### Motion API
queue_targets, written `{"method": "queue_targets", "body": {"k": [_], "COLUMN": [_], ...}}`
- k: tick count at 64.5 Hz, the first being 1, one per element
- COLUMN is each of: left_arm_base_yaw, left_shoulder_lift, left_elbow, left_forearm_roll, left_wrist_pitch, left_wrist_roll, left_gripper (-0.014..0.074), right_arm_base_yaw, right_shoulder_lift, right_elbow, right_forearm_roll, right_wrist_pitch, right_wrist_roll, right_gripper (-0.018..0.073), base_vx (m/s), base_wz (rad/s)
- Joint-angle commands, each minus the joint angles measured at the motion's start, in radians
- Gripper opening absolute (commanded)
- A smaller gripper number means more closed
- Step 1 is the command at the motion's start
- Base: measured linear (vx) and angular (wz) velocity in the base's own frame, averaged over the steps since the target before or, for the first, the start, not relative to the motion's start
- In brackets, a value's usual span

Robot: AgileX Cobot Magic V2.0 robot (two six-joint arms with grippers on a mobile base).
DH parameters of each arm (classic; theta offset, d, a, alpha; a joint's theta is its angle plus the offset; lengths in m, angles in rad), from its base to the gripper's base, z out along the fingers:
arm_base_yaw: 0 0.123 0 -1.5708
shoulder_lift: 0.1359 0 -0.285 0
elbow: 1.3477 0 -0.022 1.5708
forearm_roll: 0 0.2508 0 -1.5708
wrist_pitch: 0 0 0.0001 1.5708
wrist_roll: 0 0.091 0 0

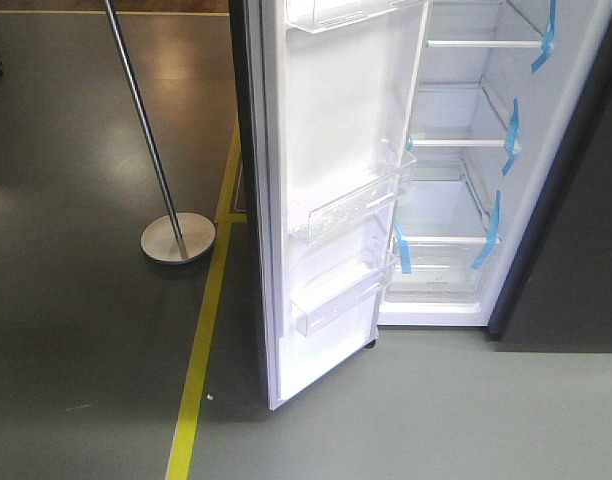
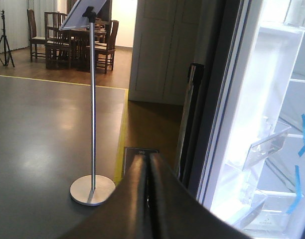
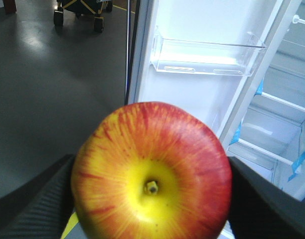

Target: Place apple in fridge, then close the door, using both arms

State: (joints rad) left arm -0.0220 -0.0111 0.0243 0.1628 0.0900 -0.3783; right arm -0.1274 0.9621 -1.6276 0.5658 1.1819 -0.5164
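Observation:
The red and yellow apple (image 3: 152, 174) fills the right wrist view, held between the two black fingers (image 3: 35, 199) of my right gripper (image 3: 151, 191), stem end toward the camera. The fridge (image 1: 456, 180) stands open, white inside with shelves and blue tape strips; it also shows in the right wrist view (image 3: 282, 134). The door (image 1: 326, 200) is swung wide, its white inner side with clear bins facing out; it also shows in the left wrist view (image 2: 252, 129) and the right wrist view (image 3: 202, 55). My left gripper (image 2: 147, 164) is shut and empty, left of the door's edge. Neither gripper shows in the front view.
A metal sign stand (image 1: 176, 238) with a round base stands on the grey floor left of the door, also in the left wrist view (image 2: 92, 189). A yellow floor line (image 1: 201, 350) runs beside the door. Chairs and a table (image 2: 77, 40) stand far back.

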Motion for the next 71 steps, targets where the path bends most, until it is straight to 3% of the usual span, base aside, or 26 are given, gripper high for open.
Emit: {"method": "queue_targets", "body": {"k": [1,71], "left_arm_base_yaw": [0.002,0.002], "left_shoulder_lift": [-0.015,-0.015], "left_elbow": [-0.018,-0.018], "left_forearm_roll": [-0.006,-0.006], "left_wrist_pitch": [-0.067,-0.067], "left_wrist_roll": [-0.002,-0.002], "left_gripper": [-0.0007,-0.0007], "right_arm_base_yaw": [-0.003,-0.003], "right_shoulder_lift": [-0.002,-0.002], "right_elbow": [-0.025,-0.025], "right_forearm_roll": [0.029,0.029], "right_wrist_pitch": [-0.078,-0.078], "right_wrist_roll": [-0.005,-0.005], "right_gripper": [0.0130,0.0130], "base_vx": [0.12,0.12], "base_wz": [-0.01,-0.01]}}
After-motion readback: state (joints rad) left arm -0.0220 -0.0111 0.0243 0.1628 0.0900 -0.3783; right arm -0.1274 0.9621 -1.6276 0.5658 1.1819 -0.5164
